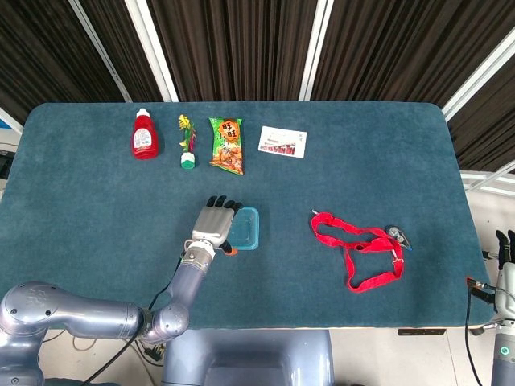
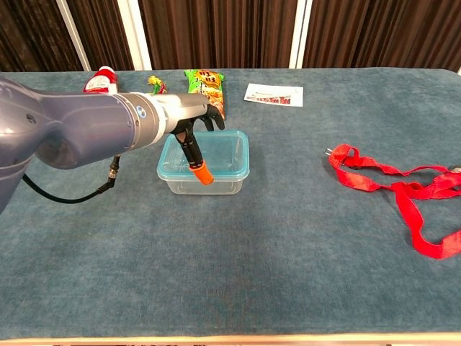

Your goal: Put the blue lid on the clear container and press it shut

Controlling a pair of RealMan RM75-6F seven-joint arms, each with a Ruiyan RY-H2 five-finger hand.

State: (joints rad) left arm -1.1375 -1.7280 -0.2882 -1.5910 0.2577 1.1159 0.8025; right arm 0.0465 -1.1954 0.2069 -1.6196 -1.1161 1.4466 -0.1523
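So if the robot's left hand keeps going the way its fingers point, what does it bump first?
Probably nothing new: the left hand already lies over the blue lid on the clear container. Beyond lies the snack packet, though depth is unclear.

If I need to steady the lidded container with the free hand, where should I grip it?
Judging from both views, take the container by its short right wall, coming in from the right. The left hand covers its left part, and the blue lid overhangs slightly as a rim, so fingers should press the clear wall just under it. The right hand hangs off the table's right edge.
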